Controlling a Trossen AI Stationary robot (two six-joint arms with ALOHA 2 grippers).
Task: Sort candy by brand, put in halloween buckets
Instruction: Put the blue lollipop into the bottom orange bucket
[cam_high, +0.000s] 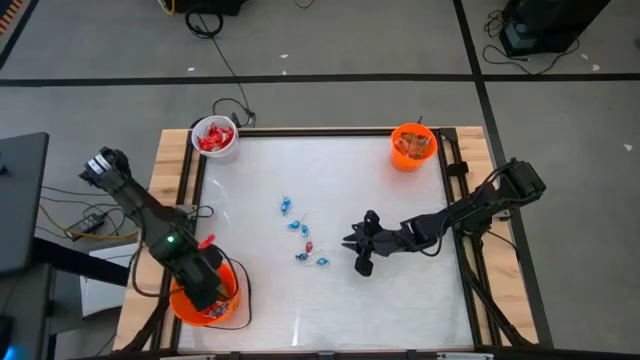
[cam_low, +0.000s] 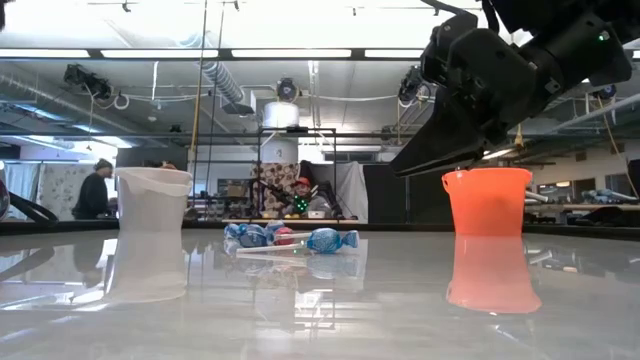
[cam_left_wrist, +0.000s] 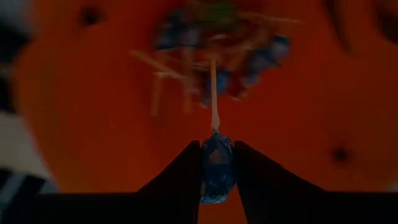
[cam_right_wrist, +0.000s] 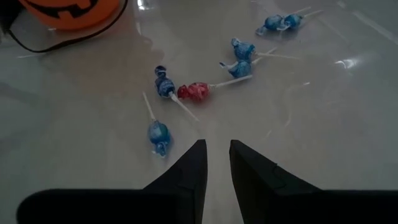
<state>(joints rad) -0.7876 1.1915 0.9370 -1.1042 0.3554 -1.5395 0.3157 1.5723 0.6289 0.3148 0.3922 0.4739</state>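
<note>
My left gripper (cam_high: 207, 288) hangs over the orange bucket (cam_high: 181, 306) at the table's near left corner, shut on a blue-wrapped lollipop (cam_left_wrist: 217, 163). Several more lollipops (cam_left_wrist: 217, 37) lie in that bucket below it. Loose candy (cam_high: 300, 235), blue lollipops and one red one (cam_right_wrist: 194, 92), lies flat mid-table. My right gripper (cam_high: 352, 246) hovers just right of it, its fingers (cam_right_wrist: 196, 155) narrowly open with nothing between them. A white bucket (cam_high: 215, 139) holds red packets at the far left. Another orange bucket (cam_high: 411, 146) stands at the far right. My left gripper pinches the lollipop's blue-wrapped head (cam_left_wrist: 217, 149) between its two fingers, which come steeply from above. The stick (cam_left_wrist: 214, 93) points straight on past the fingertips, in line with the fingers. The lollipop is lifted clear above the orange bucket's inside.
A black cable (cam_right_wrist: 56, 42) curls beside the jack-o'-lantern bucket (cam_right_wrist: 71, 12). Wooden rails (cam_high: 178, 170) border the white tabletop. People show in the room beyond the table (cam_low: 97, 190).
</note>
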